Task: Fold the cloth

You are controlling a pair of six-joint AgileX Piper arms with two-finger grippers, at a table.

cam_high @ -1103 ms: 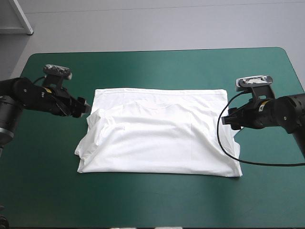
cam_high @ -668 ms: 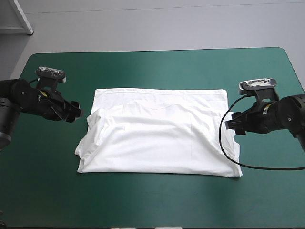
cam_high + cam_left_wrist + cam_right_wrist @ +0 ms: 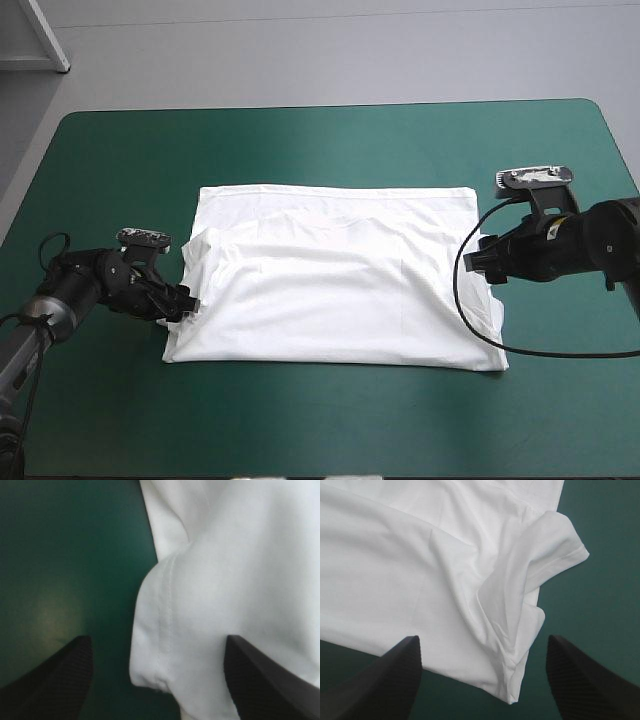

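The T-shirt lies spread in the middle of the table. The left gripper has swung nearer, fingers apart around the left sleeve hem. The right gripper, also unclenched, hovers at the right sleeve, probably readying a paired pinch.

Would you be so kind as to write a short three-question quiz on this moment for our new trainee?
1. True or false: the right gripper is open, with a sleeve of the T-shirt ahead of it.
2. The T-shirt is: A) crumpled in a heap; B) spread out on the table; C) lifted into the air.
3. Fill in: the left gripper, at a stitched sleeve hem, is ____.
Key: 1 true; 2 B; 3 open.
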